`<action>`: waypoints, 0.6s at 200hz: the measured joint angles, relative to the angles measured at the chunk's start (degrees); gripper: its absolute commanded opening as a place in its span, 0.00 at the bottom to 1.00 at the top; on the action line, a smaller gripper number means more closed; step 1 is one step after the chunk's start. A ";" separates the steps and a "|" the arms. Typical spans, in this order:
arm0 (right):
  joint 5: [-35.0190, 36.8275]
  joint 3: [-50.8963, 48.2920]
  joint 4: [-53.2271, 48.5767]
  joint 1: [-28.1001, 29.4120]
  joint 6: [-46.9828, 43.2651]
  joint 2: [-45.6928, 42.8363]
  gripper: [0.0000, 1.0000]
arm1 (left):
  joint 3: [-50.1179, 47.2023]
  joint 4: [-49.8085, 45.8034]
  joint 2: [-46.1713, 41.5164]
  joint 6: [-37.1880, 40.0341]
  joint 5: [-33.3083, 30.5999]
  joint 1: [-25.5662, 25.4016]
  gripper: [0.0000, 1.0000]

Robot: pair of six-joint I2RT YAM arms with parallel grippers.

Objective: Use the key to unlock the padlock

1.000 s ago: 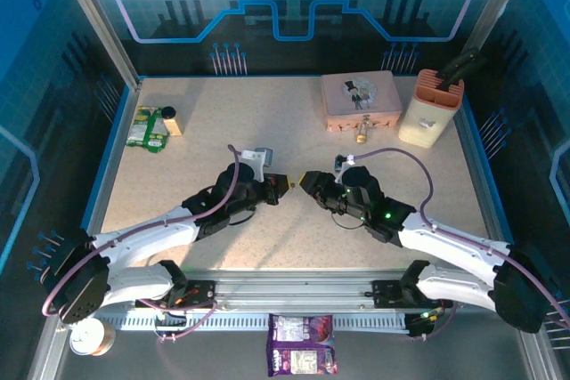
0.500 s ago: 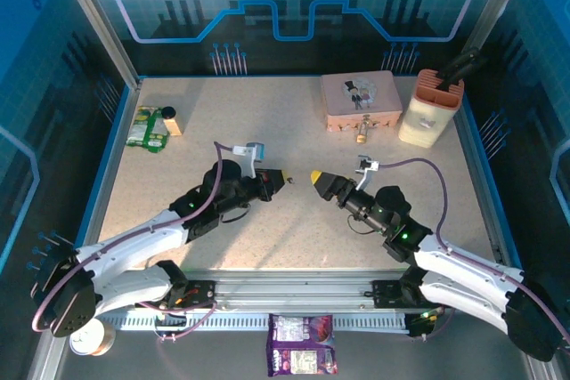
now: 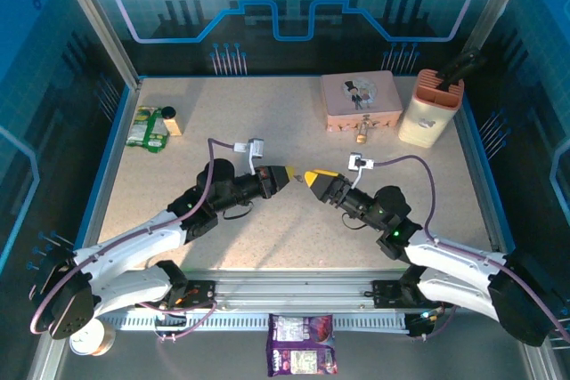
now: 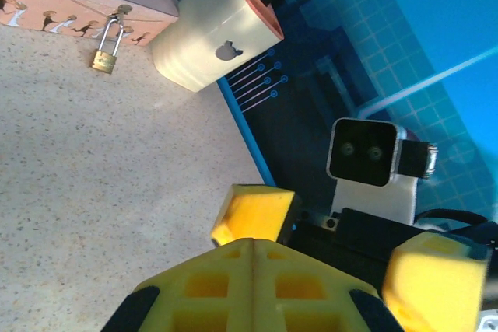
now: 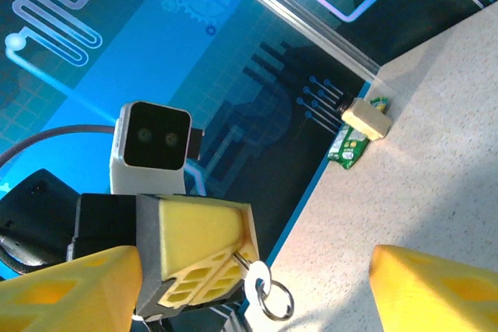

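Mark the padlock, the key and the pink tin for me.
padlock point(image 4: 102, 61), left wrist view, on its brass body.
key point(image 5: 251, 273), right wrist view, on its silvery head.
pink tin point(image 3: 360, 95), top view, on its lid.

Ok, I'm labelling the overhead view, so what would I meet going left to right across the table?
In order: green packet → left claw → right claw → pink tin → knife block.
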 measured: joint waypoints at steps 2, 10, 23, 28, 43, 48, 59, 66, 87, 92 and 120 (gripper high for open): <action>-0.04 0.00 0.02 0.00 0.11 0.09 0.74 | 0.02 0.11 -0.02 -0.02 0.09 0.00 0.00; -0.48 0.02 0.02 0.00 0.26 0.35 0.73 | 0.02 0.50 -0.02 -0.17 0.33 0.00 0.00; -0.98 0.04 0.04 0.00 0.48 0.74 0.71 | 0.04 1.11 -0.02 -0.48 0.55 -0.02 0.00; -1.09 0.07 0.04 0.00 0.48 0.87 0.70 | 0.04 1.31 -0.02 -0.63 0.57 -0.02 0.00; -1.77 0.22 0.07 0.00 0.83 1.31 0.68 | 0.04 1.86 -0.02 -1.25 0.57 -0.02 0.00; -2.05 0.37 0.07 0.02 0.85 1.46 0.67 | 0.04 1.90 -0.02 -1.44 0.59 -0.02 0.00; -2.78 0.83 0.11 0.02 0.83 1.90 0.66 | 0.04 1.95 -0.02 -1.53 0.74 -0.04 0.00; -3.37 1.25 0.13 0.02 0.83 2.32 0.65 | 0.04 1.92 -0.02 -1.57 0.87 -0.04 0.00; -4.61 1.99 1.31 0.02 1.16 3.43 0.58 | 0.07 1.92 -0.07 -1.60 1.05 -0.04 0.00; -4.94 2.03 1.60 0.02 1.25 3.65 0.56 | 0.09 1.90 -0.07 -1.60 1.11 -0.04 0.00; -5.84 2.43 1.73 0.04 1.55 4.35 0.48 | 0.11 1.84 -0.07 -1.57 1.14 -0.04 0.00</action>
